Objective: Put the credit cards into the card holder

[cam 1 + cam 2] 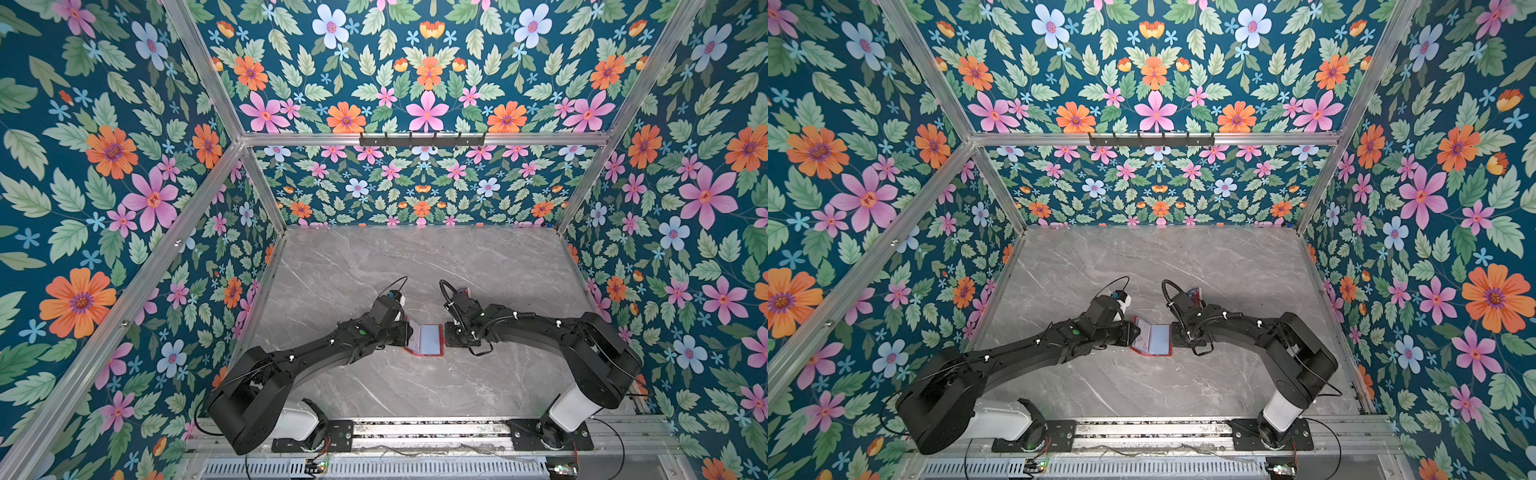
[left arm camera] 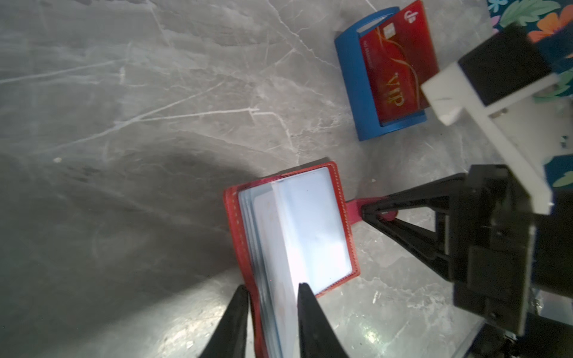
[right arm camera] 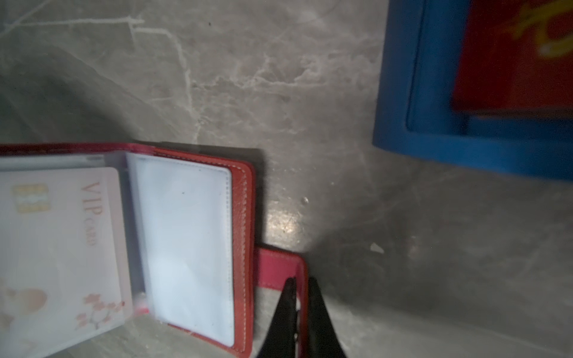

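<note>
The card holder [image 1: 424,338] [image 1: 1152,338], a red wallet, lies open on the marble between both arms. Its bluish sleeves [image 2: 310,223] face up, and a pale VIP card [image 3: 62,248] sits inside one sleeve. My left gripper [image 2: 272,286] is open and straddles the raised left cover and its sleeves. My right gripper [image 3: 300,280] is shut on the wallet's red snap strap [image 3: 279,263]; the left wrist view shows the same pinch [image 2: 364,210]. A red VIP credit card [image 2: 400,65] [image 3: 511,55] stands upright in the blue stand.
The small blue stand [image 2: 353,80] [image 1: 464,291] sits just beyond my right wrist, close to the wallet. Floral walls enclose the grey marble table [image 1: 374,270] on three sides. An aluminium rail [image 1: 415,428] with the arm bases runs along the front.
</note>
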